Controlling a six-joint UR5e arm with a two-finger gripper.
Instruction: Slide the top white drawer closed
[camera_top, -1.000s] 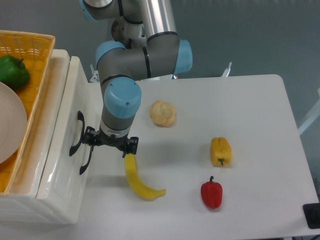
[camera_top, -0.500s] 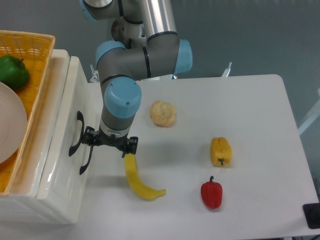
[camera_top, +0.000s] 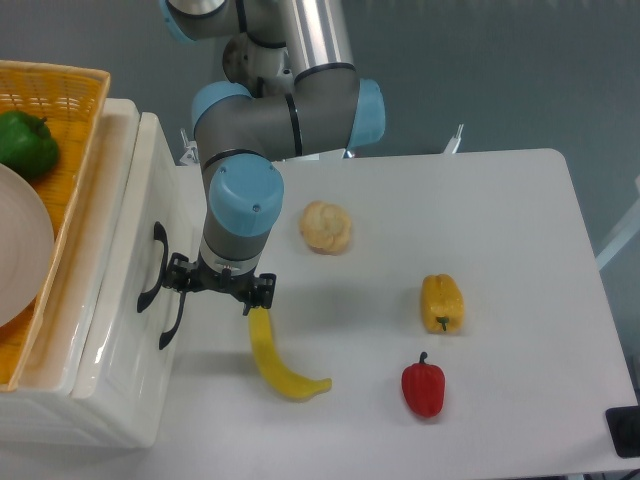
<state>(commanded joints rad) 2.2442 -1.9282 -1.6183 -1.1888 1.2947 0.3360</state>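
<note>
The tool (camera_top: 219, 286) hangs beside the top white drawer (camera_top: 125, 250)'s front; its fingers are wide apart.

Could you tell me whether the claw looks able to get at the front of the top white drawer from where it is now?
Probably yes: the claw hangs right beside the top white drawer, with nothing visible between them.

You get bright, even overhead light, soft shadows beneath the arm (camera_top: 240, 200) on the table (camera_top: 500, 230), mild gloss on white plastic, sharp focus throughout.
</note>
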